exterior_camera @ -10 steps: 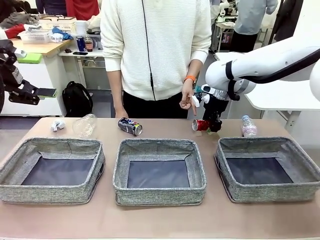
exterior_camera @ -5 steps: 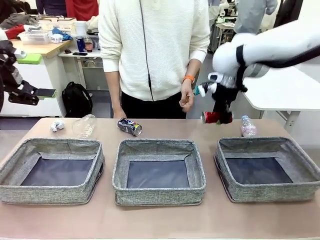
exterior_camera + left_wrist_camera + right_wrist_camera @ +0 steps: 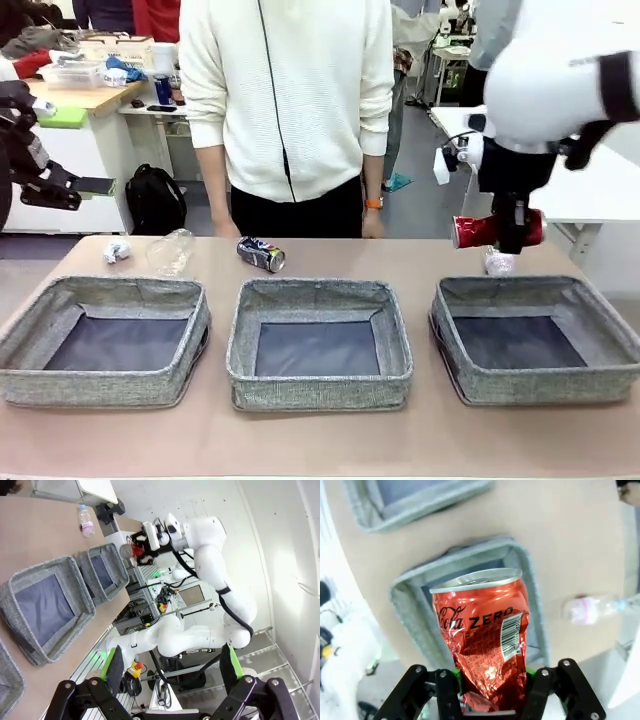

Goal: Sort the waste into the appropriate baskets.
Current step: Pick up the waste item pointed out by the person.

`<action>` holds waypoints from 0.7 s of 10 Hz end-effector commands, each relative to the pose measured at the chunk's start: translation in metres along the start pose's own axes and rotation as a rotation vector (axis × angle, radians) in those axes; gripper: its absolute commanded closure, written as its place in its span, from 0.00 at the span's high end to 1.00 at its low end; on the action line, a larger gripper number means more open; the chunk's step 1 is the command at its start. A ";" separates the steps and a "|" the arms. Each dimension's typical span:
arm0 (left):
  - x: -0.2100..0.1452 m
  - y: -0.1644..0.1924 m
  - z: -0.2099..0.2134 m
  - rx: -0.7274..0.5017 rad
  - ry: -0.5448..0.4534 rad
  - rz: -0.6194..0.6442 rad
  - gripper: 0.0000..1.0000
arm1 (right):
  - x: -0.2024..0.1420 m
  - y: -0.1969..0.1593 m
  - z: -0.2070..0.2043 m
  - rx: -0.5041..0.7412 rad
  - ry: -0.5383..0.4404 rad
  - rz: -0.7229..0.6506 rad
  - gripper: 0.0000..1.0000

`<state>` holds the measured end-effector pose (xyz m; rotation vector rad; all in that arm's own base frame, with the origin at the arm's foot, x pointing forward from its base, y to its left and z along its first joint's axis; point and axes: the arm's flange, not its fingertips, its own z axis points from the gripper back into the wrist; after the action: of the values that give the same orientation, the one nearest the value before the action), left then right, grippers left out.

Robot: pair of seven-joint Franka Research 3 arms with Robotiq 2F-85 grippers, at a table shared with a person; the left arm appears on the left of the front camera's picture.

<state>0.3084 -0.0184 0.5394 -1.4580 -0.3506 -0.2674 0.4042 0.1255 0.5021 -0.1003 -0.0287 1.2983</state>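
raised since earlier, the dented red soda can [image 3: 478, 230] is being pinched near its base by the right gripper [image 3: 513, 233]: light, likely crushable; left gripper [image 3: 171, 662] gaping.

The right claw [image 3: 492, 680] gripped the lower part of a dented red can [image 3: 482, 630], whose silver top pointed away. Behind the can, a grey basket [image 3: 465, 556] sat close to the table [image 3: 560, 540] edge, with a second basket [image 3: 420, 512] farther along that edge. A small pink-labelled bottle [image 3: 592, 609] lay on the table beside the first basket.
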 end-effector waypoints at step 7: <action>-0.001 0.001 -0.001 -0.022 -0.005 -0.022 1.00 | 0.074 -0.012 0.049 0.057 0.023 -0.009 0.11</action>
<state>0.3088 -0.0185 0.5389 -1.4583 -0.3495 -0.2671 0.4257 0.1570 0.5173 -0.0761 0.0107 1.3293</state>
